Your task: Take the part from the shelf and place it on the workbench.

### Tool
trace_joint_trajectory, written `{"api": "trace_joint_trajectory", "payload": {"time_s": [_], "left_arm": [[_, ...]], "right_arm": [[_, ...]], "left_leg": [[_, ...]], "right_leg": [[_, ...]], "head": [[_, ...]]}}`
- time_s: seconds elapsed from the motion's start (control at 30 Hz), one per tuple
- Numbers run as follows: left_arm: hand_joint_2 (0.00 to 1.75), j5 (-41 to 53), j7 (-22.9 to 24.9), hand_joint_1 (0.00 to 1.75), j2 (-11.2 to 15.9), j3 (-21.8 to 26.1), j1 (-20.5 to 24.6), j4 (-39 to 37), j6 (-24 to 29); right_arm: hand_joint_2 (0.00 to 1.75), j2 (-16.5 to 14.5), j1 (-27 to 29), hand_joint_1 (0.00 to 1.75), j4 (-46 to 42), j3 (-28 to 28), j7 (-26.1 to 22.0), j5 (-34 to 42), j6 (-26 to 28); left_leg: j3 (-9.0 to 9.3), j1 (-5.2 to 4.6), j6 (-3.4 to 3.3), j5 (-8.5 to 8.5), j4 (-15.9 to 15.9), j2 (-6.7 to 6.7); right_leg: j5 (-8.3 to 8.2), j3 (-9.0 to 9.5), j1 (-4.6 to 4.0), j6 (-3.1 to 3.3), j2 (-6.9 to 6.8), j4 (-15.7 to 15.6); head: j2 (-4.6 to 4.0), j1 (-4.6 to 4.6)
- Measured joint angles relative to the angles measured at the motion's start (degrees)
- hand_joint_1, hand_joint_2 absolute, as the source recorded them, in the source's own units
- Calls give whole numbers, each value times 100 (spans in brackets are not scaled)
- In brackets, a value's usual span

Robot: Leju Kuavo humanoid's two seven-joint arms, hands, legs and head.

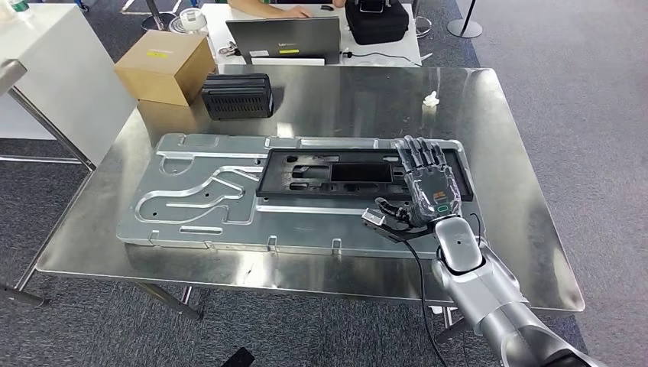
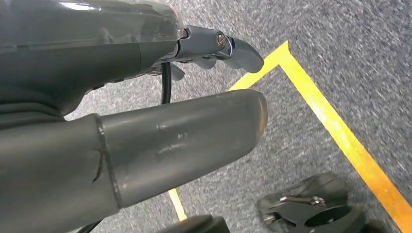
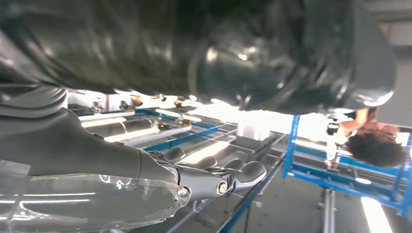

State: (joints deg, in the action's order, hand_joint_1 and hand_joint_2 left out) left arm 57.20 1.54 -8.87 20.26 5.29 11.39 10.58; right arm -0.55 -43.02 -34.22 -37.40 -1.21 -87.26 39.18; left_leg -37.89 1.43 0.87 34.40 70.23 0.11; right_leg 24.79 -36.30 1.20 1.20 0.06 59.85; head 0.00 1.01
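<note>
Head view gives us a steel workbench (image 1: 504, 153) with several things on its far side: a cardboard box (image 1: 164, 65) at the far left corner, a black ribbed case (image 1: 238, 95) just beside it, and a small white piece (image 1: 432, 99) lying alone toward the far right. Beyond the bench stands a white table (image 1: 382, 52) with an open laptop (image 1: 283, 40) and a black bag (image 1: 376, 21); a person's arm (image 1: 269, 8) reaches onto it. A second white table (image 1: 57, 73) stands to the left.

The part (image 1: 199, 195) lies flat on the workbench, taking up most of its middle. We see a long silver metal panel with raised, curving channels on its left half and small tabs along its near edge. A black rectangular frame (image 1: 336, 174) with cut-outs sits in its right half.

Our right hand (image 1: 424, 191) rests over the right end of the part, palm down, partly covering the black frame's corner. Its fingers are spread apart and extended, clamped on nothing; the thumb points left along the near edge of the frame. A black cable (image 1: 420, 287) trails from the wrist.

In the left wrist view our left hand (image 2: 145, 111) hangs above grey carpet (image 2: 340, 48) marked with yellow tape (image 2: 335, 126); its fingers grip nothing, thumb and fingers apart.
</note>
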Motion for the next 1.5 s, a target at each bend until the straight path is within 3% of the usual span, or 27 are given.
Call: {"api": "trace_joint_trajectory", "payload": {"time_s": [0.03,0.1,0.17,0.23,0.27,0.37,0.43,0.5,0.53,0.57,0.63,0.67,0.73,0.77,0.83,0.9,1.0,1.03,1.07,1.13,1.2,1.27,1.3,1.37,1.4,1.43,1.5], "left_arm": [[0,0,-6,0,2,0,0,0,-2],[0,0,-14,0,5,0,-2,0,-5],[0,0,-15,0,15,1,3,1,-7],[0,1,-19,0,33,2,10,2,-7],[0,2,-21,0,40,2,13,2,-7],[0,4,-26,0,42,3,4,2,-11],[0,7,-27,0,41,5,12,2,-14],[0,11,-23,0,39,7,25,2,-15],[0,15,-17,0,36,8,28,2,-15],[0,17,-9,0,32,8,28,2,-15],[0,20,13,0,20,9,30,2,-14],[0,20,22,0,12,9,33,2,-13],[0,20,32,0,-1,11,39,2,-10],[0,20,32,0,-5,12,43,2,-7],[0,20,35,0,-10,14,49,2,-2],[0,20,42,0,-15,17,50,2,2],[0,20,48,0,-16,24,51,2,2],[0,20,48,0,-16,25,55,2,2],[0,20,48,0,-16,26,59,2,2],[0,20,48,0,-16,29,63,2,2],[0,20,48,0,-15,31,77,3,2],[0,20,45,0,-15,33,102,5,3],[0,20,42,0,-15,34,113,7,3],[0,20,36,0,-20,36,115,7,3],[0,20,34,0,-23,38,113,7,3],[0,21,32,0,-26,42,112,7,4],[0,26,31,0,-29,50,114,7,9]], "right_arm": [[0,0,5,0,1,0,-1,-1,-1],[0,1,11,0,1,0,-2,-2,-1],[0,1,10,0,1,0,-2,-1,-1],[0,2,7,0,-1,0,-1,-1,-1],[0,3,6,0,-1,0,-1,-1,-3],[0,16,5,0,-1,0,-1,-2,-11],[0,42,1,0,1,0,-1,-2,-16],[0,56,-1,0,3,0,-2,-1,-22],[0,56,1,0,4,0,-2,-1,-27],[0,56,5,0,7,0,-2,-1,-36],[0,56,11,0,18,0,-2,4,-56],[0,56,11,0,23,0,-1,7,-68],[0,50,7,0,31,0,0,10,-85],[0,48,5,0,34,0,1,10,-89],[0,44,10,0,41,0,1,11,-97],[0,37,16,0,52,0,1,11,-112],[0,10,27,0,76,0,8,11,-126],[0,5,33,0,88,0,13,11,-124],[0,3,40,0,103,0,16,11,-121],[0,2,48,0,134,0,22,11,-114],[0,1,44,0,158,0,22,11,-113],[0,-3,27,0,171,0,22,13,-112],[0,-7,19,0,177,0,21,15,-112],[0,-11,11,0,194,0,13,31,-113],[0,-11,14,0,205,0,9,55,-112],[0,-9,22,0,216,0,5,84,-108],[0,-7,63,0,240,0,7,148,-89]], "left_leg": [[-71,-2,0,121,276,0],[39,-9,-26,29,304,0],[477,-34,-95,-258,-332,-1],[869,-78,-151,-378,-983,-4],[941,-102,-163,-380,-1146,-7],[877,-107,-207,-531,-1247,0],[790,-74,-276,-698,-1319,22],[643,-70,-311,-841,-1331,32],[554,-74,-312,-902,-1319,35],[463,-77,-308,-957,-1301,37],[283,-78,-294,-1052,-1246,41],[204,-78,-282,-1090,-1211,40],[87,-93,-230,-1160,-1157,34],[59,-99,-197,-1200,-1147,34],[29,-105,-125,-1299,-1166,32],[-46,-93,-65,-1208,-1095,21],[-310,-78,-10,-417,-306,12],[-380,-77,1,-211,56,12],[-398,-76,7,-138,328,13],[-183,-78,-12,-349,371,12],[380,-93,-81,-553,-269,9],[887,-127,-151,-463,-1021,7],[993,-149,-179,-401,-1225,6],[976,-157,-250,-483,-1336,15],[943,-145,-303,-559,-1367,26],[889,-129,-355,-651,-1394,40],[730,-115,-414,-822,-1413,54]], "right_leg": [[-38,-52,-19,13,-1,4],[-113,-156,-50,17,-2,19],[-187,-246,-64,3,-1,38],[-269,-304,-72,-44,-2,40],[-316,-314,-67,-79,-3,28],[-421,-332,-60,-195,10,-30],[-107,-435,-65,-251,28,197],[485,-593,-55,-279,27,822],[668,-642,-50,-288,24,1155],[713,-636,-47,-294,23,1387],[487,-369,-44,-285,22,1315],[368,-107,-44,-269,21,1016],[379,412,-68,-216,26,282],[434,550,-83,-189,29,39],[434,559,-99,-124,31,-94],[318,467,-77,-34,11,-120],[109,239,-63,71,-6,-132],[43,150,-69,79,-7,-125],[-22,61,-76,79,-10,-117],[-150,-120,-91,68,-14,-97],[-274,-270,-107,44,-11,-78],[-393,-348,-117,-8,-13,-79],[-453,-360,-112,-44,-16,-95],[-547,-369,-93,-122,-13,-138],[-482,-398,-90,-154,-6,-105],[-298,-450,-88,-181,1,18],[321,-597,-75,-225,6,576]], "head": [[0,-1],[0,-1],[0,-2],[0,1],[0,-1],[0,-5],[0,5],[0,15],[0,14],[0,15],[0,14],[0,14],[0,9],[0,9],[0,5],[0,3],[0,-14],[0,-17],[0,-16],[0,-16],[0,-17],[0,-12],[0,-15],[0,-27],[0,-32],[0,-28],[0,-12]]}}
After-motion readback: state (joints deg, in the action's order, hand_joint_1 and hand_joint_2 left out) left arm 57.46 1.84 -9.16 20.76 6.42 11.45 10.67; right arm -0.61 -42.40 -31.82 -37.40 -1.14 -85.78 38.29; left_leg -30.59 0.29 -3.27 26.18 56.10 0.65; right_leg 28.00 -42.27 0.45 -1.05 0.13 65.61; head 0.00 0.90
